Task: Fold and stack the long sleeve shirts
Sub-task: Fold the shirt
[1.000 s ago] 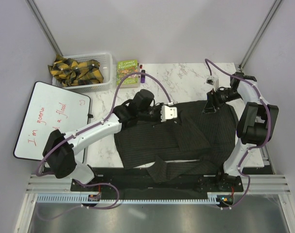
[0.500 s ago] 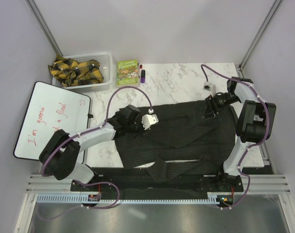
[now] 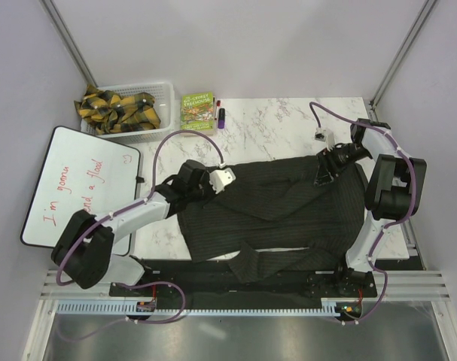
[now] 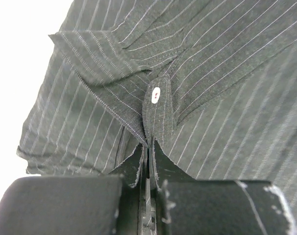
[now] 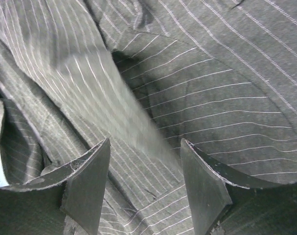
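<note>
A black pinstriped long sleeve shirt point(image 3: 288, 207) lies partly folded across the table, one sleeve hanging over the near edge. My left gripper point(image 3: 184, 185) is at the shirt's left edge, shut on a pinch of its cloth point(image 4: 155, 117) beside a white button. My right gripper point(image 3: 324, 171) is at the shirt's upper right, open, its fingers point(image 5: 87, 186) spread over the cloth point(image 5: 197, 93) without holding it.
A white basket point(image 3: 164, 101) with yellow-black cloth stands at the back left, a green book point(image 3: 197, 111) and a purple marker next to it. A whiteboard point(image 3: 77, 184) lies at the left. Bare marble table point(image 3: 273, 128) lies behind the shirt.
My left gripper has pulled the shirt's cloth leftward from the middle to the left edge. My right gripper has barely moved and stayed open.
</note>
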{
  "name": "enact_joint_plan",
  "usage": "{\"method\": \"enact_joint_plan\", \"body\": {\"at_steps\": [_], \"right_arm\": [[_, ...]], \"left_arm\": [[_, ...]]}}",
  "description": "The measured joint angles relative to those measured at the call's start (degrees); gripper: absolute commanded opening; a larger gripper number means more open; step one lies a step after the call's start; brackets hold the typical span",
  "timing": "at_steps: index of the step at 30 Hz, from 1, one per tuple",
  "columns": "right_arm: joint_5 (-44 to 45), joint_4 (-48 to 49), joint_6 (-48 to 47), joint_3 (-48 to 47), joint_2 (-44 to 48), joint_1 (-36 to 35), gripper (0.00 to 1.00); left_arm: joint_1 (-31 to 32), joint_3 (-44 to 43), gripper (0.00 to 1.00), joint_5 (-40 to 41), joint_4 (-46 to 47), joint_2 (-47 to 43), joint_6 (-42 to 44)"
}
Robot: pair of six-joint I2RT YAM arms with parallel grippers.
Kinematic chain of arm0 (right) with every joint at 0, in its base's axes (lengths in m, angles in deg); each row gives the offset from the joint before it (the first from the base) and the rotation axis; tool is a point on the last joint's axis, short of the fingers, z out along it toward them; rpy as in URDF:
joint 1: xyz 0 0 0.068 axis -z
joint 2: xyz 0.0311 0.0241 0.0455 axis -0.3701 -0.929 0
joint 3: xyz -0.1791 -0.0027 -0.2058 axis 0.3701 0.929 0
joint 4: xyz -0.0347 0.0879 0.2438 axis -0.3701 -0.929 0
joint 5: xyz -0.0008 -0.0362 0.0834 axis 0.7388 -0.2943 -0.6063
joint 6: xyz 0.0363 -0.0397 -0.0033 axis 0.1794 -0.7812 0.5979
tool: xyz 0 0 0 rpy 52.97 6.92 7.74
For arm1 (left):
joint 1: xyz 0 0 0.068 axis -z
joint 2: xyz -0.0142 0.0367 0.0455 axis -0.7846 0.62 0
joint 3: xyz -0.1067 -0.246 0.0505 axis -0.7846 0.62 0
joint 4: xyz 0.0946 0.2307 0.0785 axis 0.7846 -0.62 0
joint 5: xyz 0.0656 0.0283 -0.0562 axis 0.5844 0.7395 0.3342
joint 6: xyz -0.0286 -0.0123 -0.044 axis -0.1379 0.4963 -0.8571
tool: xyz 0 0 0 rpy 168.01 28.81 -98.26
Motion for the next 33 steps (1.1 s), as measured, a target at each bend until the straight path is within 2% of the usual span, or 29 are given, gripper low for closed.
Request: {"method": "enact_joint_plan", "body": {"at_steps": [2, 3, 4, 5, 8, 10, 15, 19, 28, 31, 33], "right_arm": [[0.6, 0.8, 0.5, 0.0, 0.0, 0.0, 0.67], [1.2, 1.2, 0.7, 0.0, 0.0, 0.0, 0.67], [1.9, 1.5, 0.9, 0.0, 0.0, 0.0, 0.66], [2.7, 1.9, 1.0, 0.0, 0.0, 0.0, 0.65], [5.0, 2.2, 1.3, -0.5, 0.0, 0.0, 0.64], [6.5, 2.3, 1.4, -1.2, 0.3, 0.0, 0.63], [9.1, 2.6, 1.3, -3.3, 2.1, 0.0, 0.58], [10.2, 2.9, 1.3, -3.5, 3.0, -0.5, 0.54], [15.8, 7.7, 2.8, 1.9, 1.7, -4.8, 0.48], [18.0, 9.9, 3.4, 2.4, 0.0, -4.8, 0.4], [19.4, 11.5, 4.0, 3.0, -1.0, -4.9, 0.36]], "left_arm": [[-0.4, 0.4, 0.15, 1.9, 0.0, 1.3, 0.0], [-0.7, 0.4, 0.29, 2.6, 0.0, 2.0, 0.0], [-1.2, 0.3, 0.35, 3.4, -0.3, 3.2, -0.2], [-2.0, 0.2, 0.37, 4.0, -1.5, 4.8, -0.6], [-6.0, -0.3, 0.54, 4.0, -5.2, 6.1, -1.0], [-8.6, -0.7, 0.59, 3.4, -8.1, 5.2, -1.1], [-10.4, -4.3, 0.57, -0.2, -13.7, 0.2, -1.5], [-10.0, -8.0, 0.54, -3.8, -14.2, 1.0, -2.7], [-10.2, -11.2, 0.45, -3.5, -14.8, 15.2, -6.2], [-11.3, -13.7, 0.41, -2.3, -15.1, 18.9, -6.8], [-13.0, -16.4, 0.32, -1.7, -15.0, 21.6, -6.8]]}}
